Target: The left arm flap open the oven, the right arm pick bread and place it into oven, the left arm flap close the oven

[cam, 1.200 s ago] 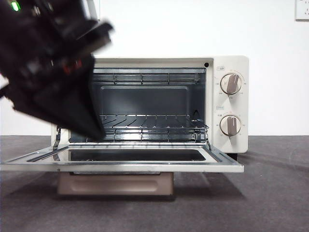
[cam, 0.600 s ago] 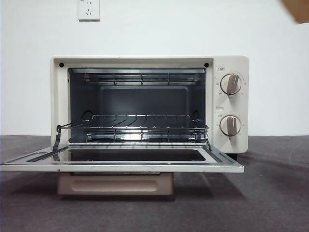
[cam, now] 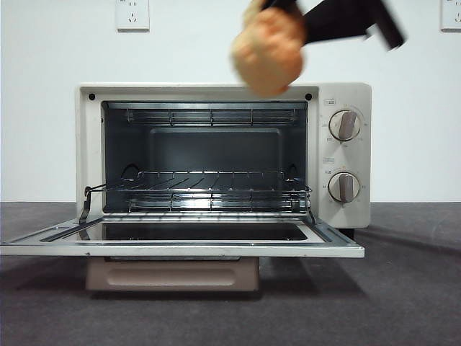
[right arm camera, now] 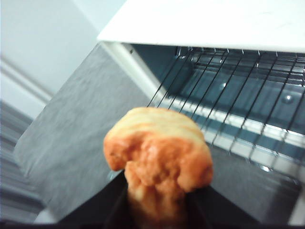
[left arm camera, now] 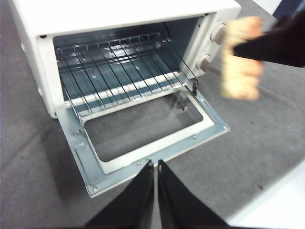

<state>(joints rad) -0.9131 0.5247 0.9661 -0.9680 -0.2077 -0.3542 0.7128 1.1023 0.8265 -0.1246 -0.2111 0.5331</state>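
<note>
Bread (cam: 267, 52): held up in the air, in front of the toaster oven's (cam: 223, 155) top edge, approx 1 o'clock of the cavity.
R gripper (right arm camera: 157, 200): jaws clamped on the bread.
L gripper (left arm camera: 156, 168): jaws together, holding nothing, waiting before the door (cam: 180, 241).
Key relation: wire rack (cam: 216, 189) lies at 7 o'clock, below the bread — door down flat, mouth clear.
Room: bread looks much narrower than the opening; must clear the top lip — my guess.

The left gripper (left arm camera: 155, 168) has two flat, matte black jaws — long blades that taper toward their tips. The right gripper (right arm camera: 157, 191) shows the same plain black, its jaws wide, angular — no markings visible.
</note>
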